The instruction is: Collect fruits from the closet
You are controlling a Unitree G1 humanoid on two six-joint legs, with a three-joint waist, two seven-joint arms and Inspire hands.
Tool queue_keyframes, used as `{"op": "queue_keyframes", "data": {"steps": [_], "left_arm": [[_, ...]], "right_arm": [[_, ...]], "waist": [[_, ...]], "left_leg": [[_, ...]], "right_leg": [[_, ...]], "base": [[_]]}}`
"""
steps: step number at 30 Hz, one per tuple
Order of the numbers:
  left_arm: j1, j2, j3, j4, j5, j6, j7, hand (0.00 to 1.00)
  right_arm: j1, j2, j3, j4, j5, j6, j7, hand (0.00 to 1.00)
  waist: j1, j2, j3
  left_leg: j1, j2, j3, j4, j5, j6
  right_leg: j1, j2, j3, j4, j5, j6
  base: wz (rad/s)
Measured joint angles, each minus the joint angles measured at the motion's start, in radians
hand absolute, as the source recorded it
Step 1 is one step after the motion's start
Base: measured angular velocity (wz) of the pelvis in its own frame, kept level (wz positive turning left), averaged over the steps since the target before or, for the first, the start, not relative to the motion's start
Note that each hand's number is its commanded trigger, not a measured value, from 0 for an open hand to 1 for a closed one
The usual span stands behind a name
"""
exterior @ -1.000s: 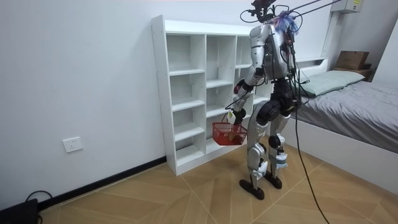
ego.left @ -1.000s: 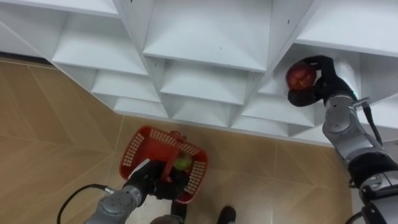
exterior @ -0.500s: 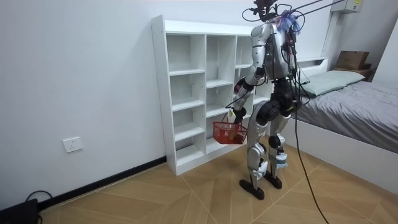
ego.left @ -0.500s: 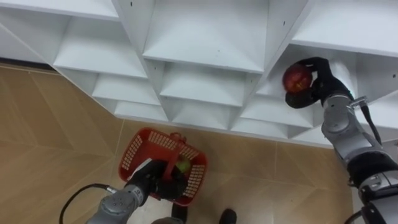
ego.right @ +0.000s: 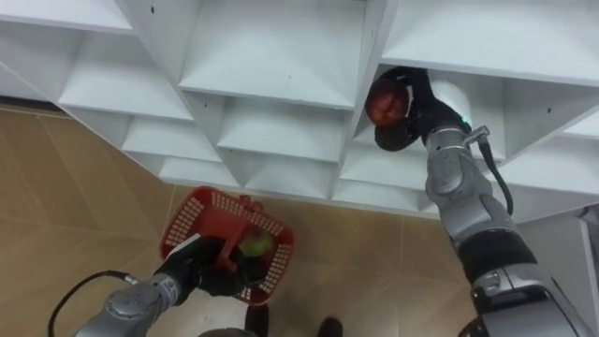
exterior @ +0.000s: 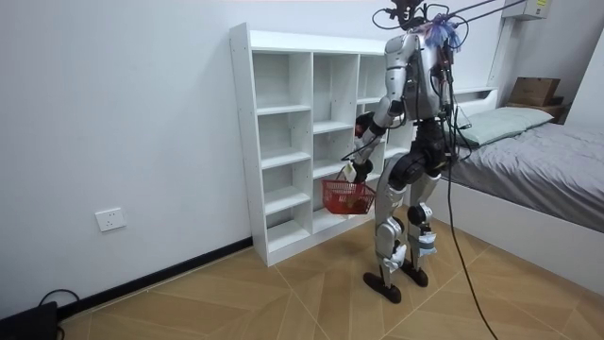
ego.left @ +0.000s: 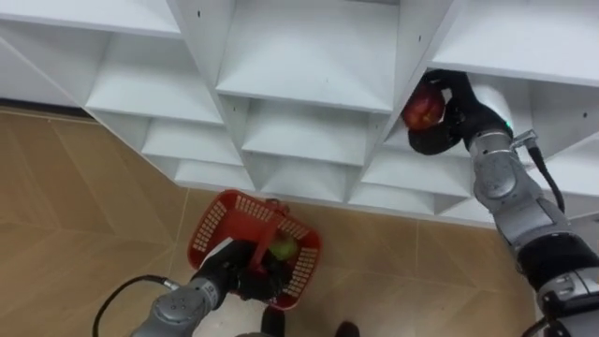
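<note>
My right hand point(ego.left: 457, 120) stays curled around the red apple point(ego.left: 423, 108). Over the last second it has drawn the fruit leftward, out to the mouth of the closet's point(ego.left: 309, 56) right-hand compartment. My left hand point(ego.left: 234, 276) keeps its grip on the handle of the red basket point(ego.left: 213, 225), low and near, with a green fruit point(ego.left: 284, 248) already inside. I judge the carry down to the basket comes next.

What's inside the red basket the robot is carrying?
One green fruit lies in the red basket. The left hand, curled round the handle, covers part of the inside.
</note>
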Motion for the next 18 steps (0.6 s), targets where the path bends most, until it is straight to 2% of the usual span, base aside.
{"op": "queue_keyframes", "data": {"steps": [3,10,14,18], "left_arm": [[0.000,0.001,0.001,0.000,0.000,-0.010,0.001,1.00],[0.002,0.004,0.004,-0.007,0.000,-0.012,-0.007,1.00],[0.002,0.004,0.006,-0.008,0.000,-0.015,-0.010,1.00],[0.003,0.004,0.007,-0.009,0.000,-0.029,-0.011,1.00]], "right_arm": [[0.012,0.002,0.001,0.000,-0.001,0.000,0.027,1.00],[0.045,0.005,0.010,-0.044,0.000,-0.001,0.061,1.00],[0.089,0.006,0.014,-0.079,-0.001,-0.001,0.087,1.00],[0.108,0.016,0.028,-0.083,0.003,0.000,0.113,1.00]], "waist": [[-0.001,0.009,-0.0052],[-0.007,0.009,-0.0076],[-0.019,0.005,-0.0139],[-0.028,0.003,-0.0258]], "left_leg": [[0.018,0.000,0.003,-0.003,0.000,0.000],[0.051,0.001,0.016,-0.011,0.001,0.001],[0.088,0.001,0.015,-0.020,0.001,0.000],[0.126,0.000,0.018,-0.031,0.001,0.000]], "right_leg": [[0.016,0.000,0.003,0.000,0.000,0.000],[0.039,0.004,0.024,-0.003,0.000,0.000],[0.080,0.007,0.023,-0.022,0.000,0.001],[0.118,0.008,0.024,-0.037,0.002,0.003]], "base": [[-0.03],[-0.06],[0.00],[-0.01]]}}
